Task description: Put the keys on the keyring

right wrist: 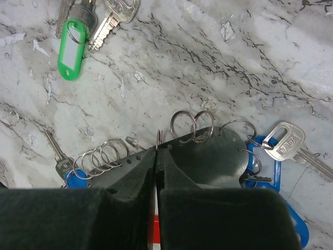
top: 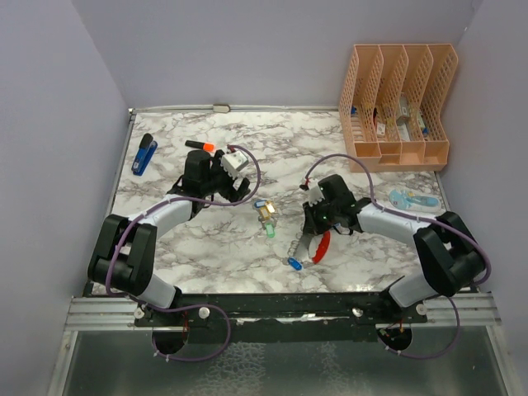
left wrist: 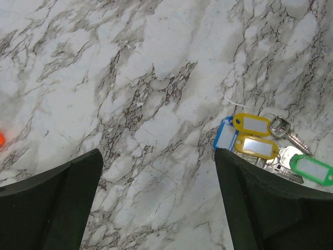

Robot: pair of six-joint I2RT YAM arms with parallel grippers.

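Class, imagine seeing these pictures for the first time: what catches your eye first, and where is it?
The red and silver keyring, near the front middle of the marble table, stands out most, pinched in the shut right hand. A loose bunch of keys with yellow, blue and green tags lies at the centre, by the open left hand. A peach file organiser stands at the far right corner.

White grey-veined marble table (left wrist: 156, 78), blue, yellow, green keys (left wrist: 257, 146)
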